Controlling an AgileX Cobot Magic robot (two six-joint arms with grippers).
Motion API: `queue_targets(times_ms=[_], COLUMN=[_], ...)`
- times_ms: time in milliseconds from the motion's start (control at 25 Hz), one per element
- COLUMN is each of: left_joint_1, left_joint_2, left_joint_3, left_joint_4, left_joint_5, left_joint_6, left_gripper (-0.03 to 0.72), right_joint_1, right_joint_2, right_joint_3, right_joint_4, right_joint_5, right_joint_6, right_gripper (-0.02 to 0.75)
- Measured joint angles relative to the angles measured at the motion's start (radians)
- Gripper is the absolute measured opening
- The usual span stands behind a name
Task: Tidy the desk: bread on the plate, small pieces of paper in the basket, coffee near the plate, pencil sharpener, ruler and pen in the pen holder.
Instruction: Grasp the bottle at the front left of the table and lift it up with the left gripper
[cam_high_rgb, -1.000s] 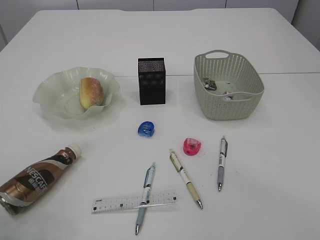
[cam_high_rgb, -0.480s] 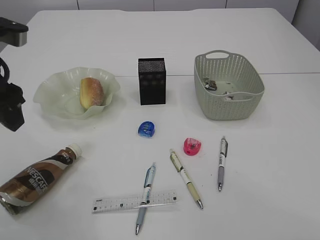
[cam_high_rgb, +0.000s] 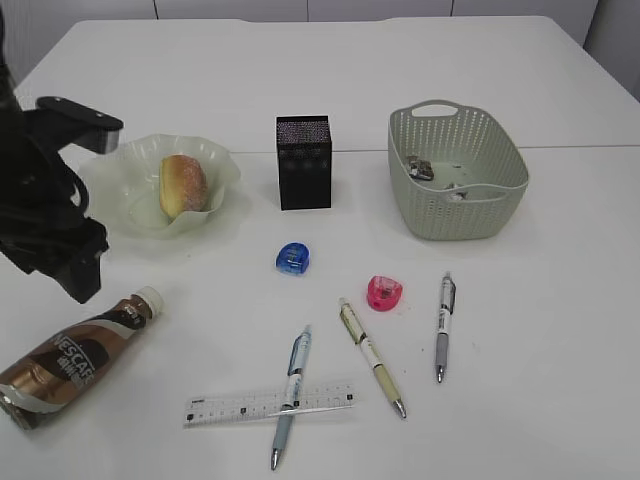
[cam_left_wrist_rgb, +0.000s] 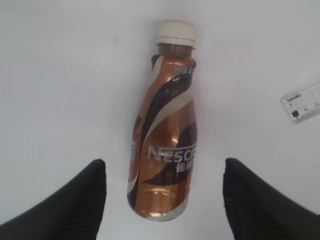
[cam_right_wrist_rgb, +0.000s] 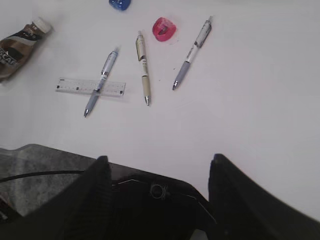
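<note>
White counter (cam_high_rgb: 330, 80) carries everything. Left arm (cam_high_rgb: 40, 200) is in at 9 o'clock of the exterior view, just beside the plate's left rim, above the coffee. Left gripper (cam_left_wrist_rgb: 162, 200) fingers (cam_left_wrist_rgb: 75, 200) spread wide, one each side of the lying bottle, not touching it. Right gripper (cam_right_wrist_rgb: 157, 200) fingers (cam_right_wrist_rgb: 240, 195) also wide, holding nothing, near the counter's front edge.

Basket (cam_high_rgb: 500, 215) at 2 o'clock, a few paper scraps (cam_high_rgb: 420, 170) inside. Plate (cam_high_rgb: 105, 205) at 10 o'clock, bread (cam_high_rgb: 182, 185) on it. Coffee (cam_high_rgb: 75, 355) lies on its side at 8 o'clock, cap pointing toward the plate, well apart from it. Pen holder (cam_high_rgb: 303, 162) upright near 12 o'clock, between plate and basket.

Ruler (cam_high_rgb: 240, 405) flat at 6 o'clock, blue pen (cam_high_rgb: 292, 395) crossing over it. Cream pen (cam_high_rgb: 370, 355) and grey pen (cam_high_rgb: 442, 325) lie to its right, apart from each other. Blue sharpener (cam_high_rgb: 292, 258) at centre, pink sharpener (cam_high_rgb: 384, 292) toward 4 o'clock of it, between the cream and grey pens' upper ends.
</note>
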Motion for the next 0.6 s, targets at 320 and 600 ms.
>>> queue_targets(times_ms=[320,600], left_joint_1=[0.0,0.0], left_joint_2=[0.174,0.266], left_joint_3=[-0.002,-0.006], left_joint_4=[0.001,0.039], left_joint_5=[-0.065,-0.098], left_joint_6=[0.024,0.026], left_gripper=[0.546,0.546], right_joint_1=[0.0,0.0], right_joint_2=[-0.018,-0.018], right_joint_3=[0.002,0.002], right_joint_4=[0.02,0.012], right_joint_5=[0.0,0.0], right_joint_6=[0.002,0.002], right_gripper=[0.452,0.452])
